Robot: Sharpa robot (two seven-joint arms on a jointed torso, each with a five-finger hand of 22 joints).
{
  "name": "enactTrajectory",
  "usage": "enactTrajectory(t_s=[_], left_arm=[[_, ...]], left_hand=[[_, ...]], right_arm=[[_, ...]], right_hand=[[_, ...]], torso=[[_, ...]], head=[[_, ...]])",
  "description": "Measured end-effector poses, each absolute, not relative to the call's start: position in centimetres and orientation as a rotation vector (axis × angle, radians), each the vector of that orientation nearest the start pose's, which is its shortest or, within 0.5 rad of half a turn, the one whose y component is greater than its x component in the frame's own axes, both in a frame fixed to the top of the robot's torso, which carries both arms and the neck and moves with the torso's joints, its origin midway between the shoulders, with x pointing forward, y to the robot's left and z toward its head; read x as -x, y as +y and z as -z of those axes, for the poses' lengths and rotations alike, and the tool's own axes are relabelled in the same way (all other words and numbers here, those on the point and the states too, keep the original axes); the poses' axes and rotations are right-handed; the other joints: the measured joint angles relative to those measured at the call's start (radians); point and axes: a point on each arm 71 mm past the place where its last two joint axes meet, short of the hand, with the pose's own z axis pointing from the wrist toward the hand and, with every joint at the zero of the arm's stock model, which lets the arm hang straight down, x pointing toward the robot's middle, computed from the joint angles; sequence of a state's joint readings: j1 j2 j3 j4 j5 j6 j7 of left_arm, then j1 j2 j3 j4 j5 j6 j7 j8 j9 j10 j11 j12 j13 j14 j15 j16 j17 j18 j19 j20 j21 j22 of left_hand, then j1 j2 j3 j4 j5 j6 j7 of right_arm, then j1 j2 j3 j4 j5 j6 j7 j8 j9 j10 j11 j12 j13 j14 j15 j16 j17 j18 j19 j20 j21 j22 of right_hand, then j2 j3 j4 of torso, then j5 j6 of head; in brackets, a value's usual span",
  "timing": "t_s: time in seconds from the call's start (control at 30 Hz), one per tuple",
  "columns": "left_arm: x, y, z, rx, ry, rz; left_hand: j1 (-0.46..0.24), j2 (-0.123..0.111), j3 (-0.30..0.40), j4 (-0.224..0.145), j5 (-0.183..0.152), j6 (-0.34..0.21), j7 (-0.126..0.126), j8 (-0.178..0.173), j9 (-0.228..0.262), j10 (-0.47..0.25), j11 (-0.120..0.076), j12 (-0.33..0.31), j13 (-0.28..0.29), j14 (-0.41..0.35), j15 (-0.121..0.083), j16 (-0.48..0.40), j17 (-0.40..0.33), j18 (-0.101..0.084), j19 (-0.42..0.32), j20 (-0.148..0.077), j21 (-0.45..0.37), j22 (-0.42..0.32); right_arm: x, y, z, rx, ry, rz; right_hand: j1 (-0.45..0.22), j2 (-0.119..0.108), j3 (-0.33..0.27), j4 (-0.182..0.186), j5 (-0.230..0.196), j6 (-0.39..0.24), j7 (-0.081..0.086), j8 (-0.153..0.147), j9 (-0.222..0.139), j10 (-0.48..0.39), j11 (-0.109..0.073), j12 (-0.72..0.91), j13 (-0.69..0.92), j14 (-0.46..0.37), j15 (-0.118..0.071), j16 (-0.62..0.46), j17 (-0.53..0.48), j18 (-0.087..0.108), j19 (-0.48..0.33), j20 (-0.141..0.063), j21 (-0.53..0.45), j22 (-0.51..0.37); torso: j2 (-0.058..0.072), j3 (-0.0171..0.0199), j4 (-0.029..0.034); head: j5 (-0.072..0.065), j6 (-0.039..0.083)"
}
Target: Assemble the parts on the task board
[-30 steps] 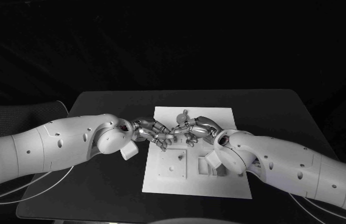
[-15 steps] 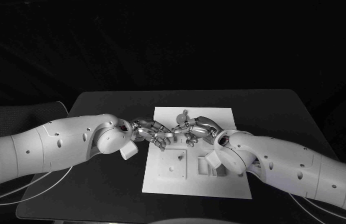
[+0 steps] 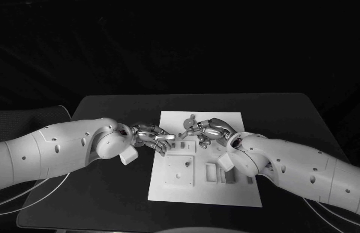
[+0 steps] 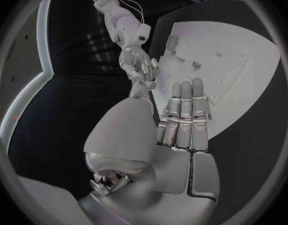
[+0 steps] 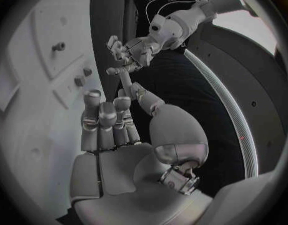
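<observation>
Two hands, left hand [image 3: 154, 137] and right hand [image 3: 208, 131], hover empty with fingers apart at mid-frame over the task board [image 3: 225, 191]; assembly apparently remains unfinished.

No readable text, labels, brand marks, numbers or signs anywhere on the task board [image 3: 225, 119], arms, or dark surface [image 3: 112, 113].
</observation>
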State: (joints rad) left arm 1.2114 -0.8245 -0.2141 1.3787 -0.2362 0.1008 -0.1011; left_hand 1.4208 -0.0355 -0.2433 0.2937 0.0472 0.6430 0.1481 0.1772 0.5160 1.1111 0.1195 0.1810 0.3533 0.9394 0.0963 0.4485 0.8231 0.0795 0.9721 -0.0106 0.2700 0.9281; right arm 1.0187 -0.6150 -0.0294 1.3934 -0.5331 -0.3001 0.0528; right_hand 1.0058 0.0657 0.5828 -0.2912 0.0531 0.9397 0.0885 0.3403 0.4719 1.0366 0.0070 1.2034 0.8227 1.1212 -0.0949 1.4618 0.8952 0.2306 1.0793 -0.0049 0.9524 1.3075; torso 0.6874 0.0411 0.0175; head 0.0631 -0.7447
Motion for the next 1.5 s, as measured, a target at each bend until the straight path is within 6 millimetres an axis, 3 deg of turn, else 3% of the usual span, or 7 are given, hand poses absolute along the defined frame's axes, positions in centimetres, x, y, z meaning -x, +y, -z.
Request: enactTrajectory(t_s=[0.13, 0.33, 0.73, 1.13, 1.5], left_arm=[[-47.0, 24.1, 27.4, 1.015, 2.275, 1.16], [-48.0, 26.3, 27.4, 1.053, 2.216, 1.129], [-50.3, 29.9, 26.3, 1.166, 1.941, 1.12], [-51.0, 30.1, 25.6, 1.181, 1.814, 1.138], [-51.1, 29.8, 25.5, 1.166, 1.802, 1.162]], left_hand=[[-0.031, -0.013, -0.001, 0.001, 0.0, -0.012, -0.002, 0.0, 0.011, -0.025, 0.008, 0.0, 0.004, -0.007, 0.0, 0.0, 0.003, -0.001, 0.0, 0.0, -0.004, 0.0], [-0.073, -0.003, -0.001, 0.001, 0.0, -0.004, 0.014, 0.031, 0.032, -0.045, 0.012, 0.012, 0.014, -0.007, 0.0, 0.0, 0.007, -0.002, 0.0, 0.0, -0.004, 0.003], [-0.078, 0.002, -0.001, 0.001, 0.0, 0.048, 0.027, 0.069, 0.05, -0.055, 0.009, 0.037, 0.029, -0.003, -0.004, 0.0, 0.01, 0.006, 0.004, 0.004, -0.004, 0.007], [-0.065, 0.015, 0.002, -0.002, 0.0, 0.066, 0.03, 0.078, 0.051, -0.063, 0.009, 0.049, 0.034, 0.0, -0.007, 0.0, 0.01, 0.007, 0.004, 0.004, -0.004, 0.009], [-0.066, 0.015, 0.002, -0.002, 0.0, 0.066, 0.03, 0.078, 0.05, -0.082, 0.018, 0.049, 0.033, 0.0, -0.007, 0.0, 0.01, 0.007, 0.004, 0.004, -0.004, 0.009]], right_arm=[[-46.6, -12.7, 28.0, -0.752, 1.927, -1.228], [-46.8, -12.7, 27.6, -0.633, 1.914, -1.208], [-44.2, -9.5, 27.0, -0.064, 1.875, -1.196], [-41.2, -7.5, 28.9, 0.37, 1.818, -1.112], [-40.0, -6.3, 29.7, 0.555, 1.718, -1.053]], right_hand=[[0.0, 0.0, 0.0, 0.0, -0.002, 0.0, 0.0, 0.0, 0.0, 0.0, 0.0, 0.0, 0.0, 0.0, 0.0, 0.0, 0.0, 0.0, 0.0, 0.0, 0.0, 0.0], [0.0, 0.0, 0.0, 0.0, 0.001, 0.0, 0.0, 0.0, 0.0, 0.0, 0.0, 0.0, 0.0, 0.0, 0.001, 0.0, 0.0, 0.001, 0.0, 0.0, 0.004, 0.0], [0.003, -0.021, 0.003, -0.003, 0.001, 0.002, -0.001, 0.005, 0.0, 0.008, -0.008, 0.0, -0.001, 0.009, -0.004, 0.004, 0.0, 0.001, 0.01, -0.006, 0.012, 0.0], [0.007, -0.046, 0.005, 0.0, 0.001, 0.008, -0.006, 0.011, 0.001, 0.029, -0.014, 0.0, -0.006, 0.022, -0.013, 0.004, 0.0, 0.001, 0.02, -0.013, 0.017, 0.0], [0.019, -0.067, 0.008, 0.003, 0.001, 0.017, -0.008, 0.011, 0.002, 0.047, -0.018, -0.007, -0.011, 0.039, -0.016, 0.004, -0.007, 0.001, 0.034, -0.024, 0.021, 0.0]], torso=[[0.0, 0.0, 0.0], [0.0, 0.0, -0.0003], [0.0, 0.0008, -0.0012], [0.0, 0.0004, -0.0011], [0.0, 0.0007, -0.0012]], head=[[-0.001, 0.0], [0.002, -0.001], [0.019, -0.01], [0.034, -0.023], [0.037, -0.03]])
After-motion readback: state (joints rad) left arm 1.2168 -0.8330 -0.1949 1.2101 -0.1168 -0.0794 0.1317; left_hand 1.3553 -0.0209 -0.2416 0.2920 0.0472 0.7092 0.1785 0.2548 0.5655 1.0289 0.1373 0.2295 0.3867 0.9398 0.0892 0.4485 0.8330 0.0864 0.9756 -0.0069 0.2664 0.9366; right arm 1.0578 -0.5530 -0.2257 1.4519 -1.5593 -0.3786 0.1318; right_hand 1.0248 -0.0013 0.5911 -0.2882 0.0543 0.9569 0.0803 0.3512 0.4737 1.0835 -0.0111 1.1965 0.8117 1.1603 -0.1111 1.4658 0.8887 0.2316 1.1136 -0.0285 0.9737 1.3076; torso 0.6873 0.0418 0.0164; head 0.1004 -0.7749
